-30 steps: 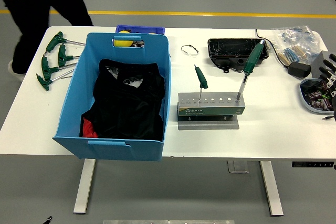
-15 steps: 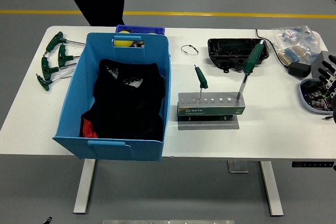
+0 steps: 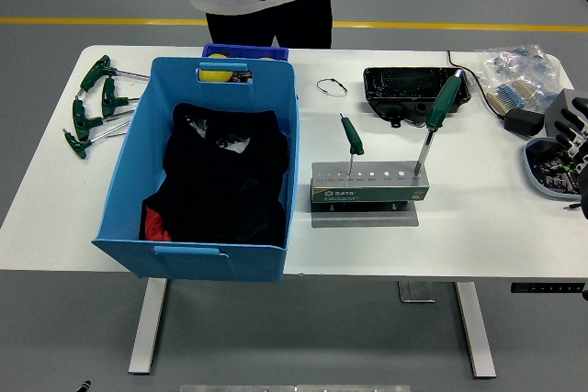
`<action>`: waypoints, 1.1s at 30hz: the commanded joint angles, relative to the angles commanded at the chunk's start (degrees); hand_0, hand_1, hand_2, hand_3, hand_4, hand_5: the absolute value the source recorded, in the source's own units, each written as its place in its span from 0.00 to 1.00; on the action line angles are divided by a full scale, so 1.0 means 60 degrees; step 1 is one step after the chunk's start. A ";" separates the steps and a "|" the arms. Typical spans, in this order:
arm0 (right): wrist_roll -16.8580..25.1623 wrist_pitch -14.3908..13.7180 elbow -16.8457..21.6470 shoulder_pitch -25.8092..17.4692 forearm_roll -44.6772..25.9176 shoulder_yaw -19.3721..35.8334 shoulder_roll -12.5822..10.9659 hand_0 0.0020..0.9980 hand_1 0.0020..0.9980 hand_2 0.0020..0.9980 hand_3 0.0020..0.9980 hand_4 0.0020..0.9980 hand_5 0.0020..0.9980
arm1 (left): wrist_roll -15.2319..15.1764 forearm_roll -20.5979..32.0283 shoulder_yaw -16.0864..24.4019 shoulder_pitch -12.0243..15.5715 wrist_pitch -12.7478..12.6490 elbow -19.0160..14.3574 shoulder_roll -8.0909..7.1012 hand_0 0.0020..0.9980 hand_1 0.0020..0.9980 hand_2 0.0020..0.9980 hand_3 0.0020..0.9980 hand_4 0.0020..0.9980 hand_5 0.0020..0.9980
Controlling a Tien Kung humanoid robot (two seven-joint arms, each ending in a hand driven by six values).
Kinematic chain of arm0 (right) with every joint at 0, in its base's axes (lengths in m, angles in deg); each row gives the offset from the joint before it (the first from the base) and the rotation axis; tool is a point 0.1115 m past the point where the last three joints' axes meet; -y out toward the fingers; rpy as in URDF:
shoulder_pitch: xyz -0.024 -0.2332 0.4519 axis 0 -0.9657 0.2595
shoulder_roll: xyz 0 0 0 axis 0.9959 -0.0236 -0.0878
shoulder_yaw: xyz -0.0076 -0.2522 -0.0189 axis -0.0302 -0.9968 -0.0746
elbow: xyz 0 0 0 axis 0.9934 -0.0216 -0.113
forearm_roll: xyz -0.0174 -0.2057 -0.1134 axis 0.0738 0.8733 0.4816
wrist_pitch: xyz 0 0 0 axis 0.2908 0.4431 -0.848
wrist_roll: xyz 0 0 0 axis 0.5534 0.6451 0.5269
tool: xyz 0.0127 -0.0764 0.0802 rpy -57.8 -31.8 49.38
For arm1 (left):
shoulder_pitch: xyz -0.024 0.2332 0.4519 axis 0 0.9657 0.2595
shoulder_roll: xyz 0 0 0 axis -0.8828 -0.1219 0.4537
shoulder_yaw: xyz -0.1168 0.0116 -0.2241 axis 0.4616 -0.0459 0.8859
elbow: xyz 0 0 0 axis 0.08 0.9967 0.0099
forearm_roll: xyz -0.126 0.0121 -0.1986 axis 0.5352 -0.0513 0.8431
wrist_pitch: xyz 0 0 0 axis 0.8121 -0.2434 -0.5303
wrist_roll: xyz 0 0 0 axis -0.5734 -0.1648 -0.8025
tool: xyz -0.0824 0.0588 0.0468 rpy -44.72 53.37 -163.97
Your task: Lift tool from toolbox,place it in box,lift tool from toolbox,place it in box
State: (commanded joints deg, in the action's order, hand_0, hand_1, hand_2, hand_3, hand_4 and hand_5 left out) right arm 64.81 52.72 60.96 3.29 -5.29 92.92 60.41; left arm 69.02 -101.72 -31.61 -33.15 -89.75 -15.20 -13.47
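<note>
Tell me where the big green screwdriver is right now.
Head view: the big green screwdriver stands tilted in the grey tool holder's right end, right of centre, before the black tray.

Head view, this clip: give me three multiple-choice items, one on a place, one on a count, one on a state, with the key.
1. Where do the loose green T-handle wrenches lie?
A. Left of the blue bin
B. Inside the black tray
C. On the tool stand

2. How many green-handled screwdrivers stand in the grey tool stand?
A. None
B. Two
C. Five

3. What does the right robot hand hold?
A. A screwdriver
B. The black cloth
C. Nothing

Key:
1 A: the wrenches lie on the table beside the left wall of the blue bin.
2 B: a short screwdriver and a tall screwdriver stand in it, with the holes between them empty.
3 C: the hand sits at the table's right edge, fingers relaxed, grasping nothing.
</note>
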 joint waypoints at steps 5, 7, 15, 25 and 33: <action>-0.0006 0.0004 -0.0054 -0.0003 -0.0014 0.0062 0.0000 0.94 0.87 0.89 0.91 1.00 0.96 | -0.0011 0.0028 -0.0002 0.0019 -0.0007 0.0000 -0.0007 0.83 0.87 0.91 0.81 0.76 0.63; -0.0007 0.0007 -0.0068 -0.0008 -0.0021 0.0088 0.0003 0.94 0.87 0.89 0.91 1.00 0.96 | -0.0012 0.0034 0.0005 0.0027 -0.0011 0.0000 -0.0005 0.83 0.87 0.91 0.81 0.76 0.63; -0.0006 0.0011 -0.0111 -0.0007 -0.0014 0.0147 0.0013 0.94 0.87 0.89 0.91 1.00 0.96 | 0.0017 0.0063 -0.0020 0.0044 -0.0016 0.0000 0.0007 0.83 0.87 0.91 0.81 0.76 0.63; -0.0005 -0.0020 -0.0079 -0.0002 0.0043 0.0232 0.0015 0.94 0.87 0.89 0.91 1.00 0.96 | 0.0000 0.0152 -0.0099 0.0037 0.0008 0.0000 0.0000 0.83 0.87 0.91 0.81 0.77 0.63; 0.0011 -0.0151 0.0008 0.0176 0.0532 0.0265 -0.0039 0.94 0.87 0.89 0.91 1.00 0.97 | -0.0021 0.0215 -0.0130 0.0036 0.0010 0.0000 0.0009 0.83 0.87 0.91 0.81 0.77 0.63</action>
State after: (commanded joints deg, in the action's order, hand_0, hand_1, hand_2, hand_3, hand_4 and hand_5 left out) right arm 64.88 51.81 61.01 4.35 -2.10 94.51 60.18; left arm 68.90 -100.43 -32.39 -32.93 -89.69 -15.20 -13.42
